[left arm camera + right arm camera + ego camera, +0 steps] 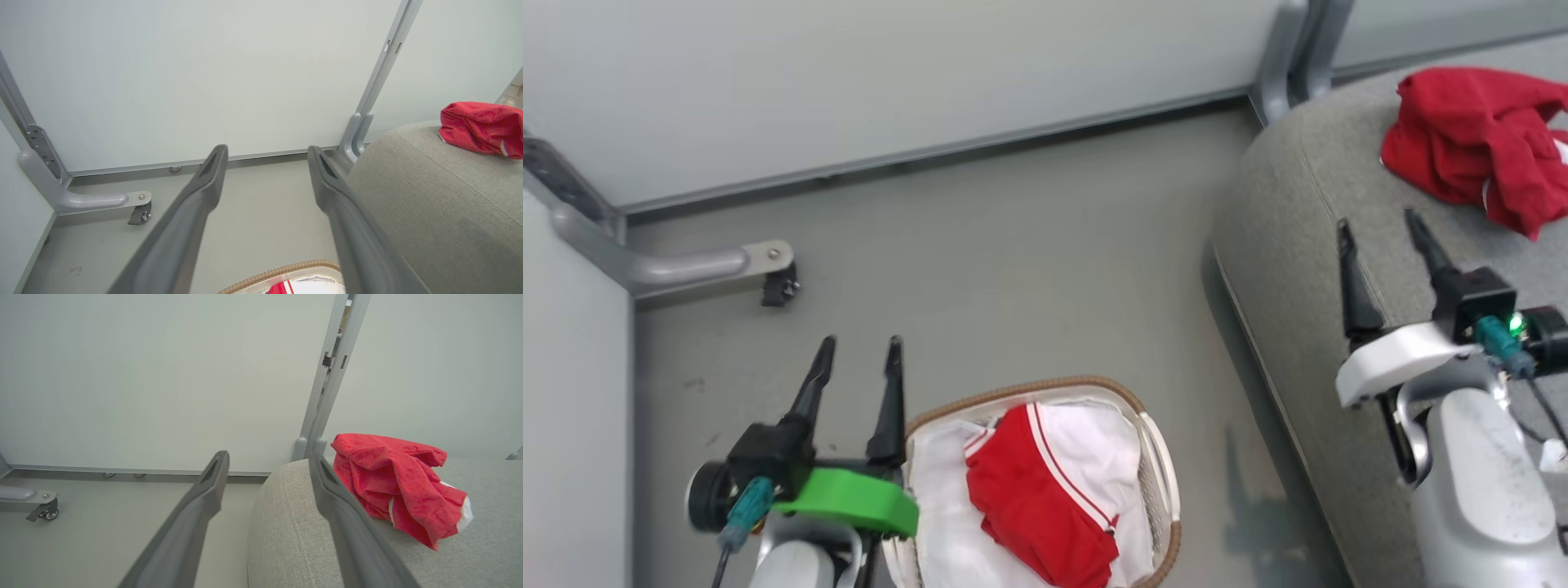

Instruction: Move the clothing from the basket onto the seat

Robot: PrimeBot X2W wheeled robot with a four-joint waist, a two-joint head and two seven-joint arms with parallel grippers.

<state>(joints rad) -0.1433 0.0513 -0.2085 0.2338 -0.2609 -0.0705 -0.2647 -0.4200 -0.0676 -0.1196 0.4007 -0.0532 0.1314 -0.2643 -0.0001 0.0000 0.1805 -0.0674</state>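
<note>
A red garment with white stripe trim lies in the white basket with the brown woven rim, on its white liner, at the bottom middle of the head view; the left wrist view catches its top edge and the basket rim. A second crumpled red garment rests on the grey seat at the right. My left gripper hangs open and empty just left of the basket. Over the seat's near edge, my right gripper is open and empty, short of the red garment.
Pale partition panels stand behind, with grey metal posts and a grey foot with a caster on the floor at the left. Bare grey floor lies between basket, seat and panels.
</note>
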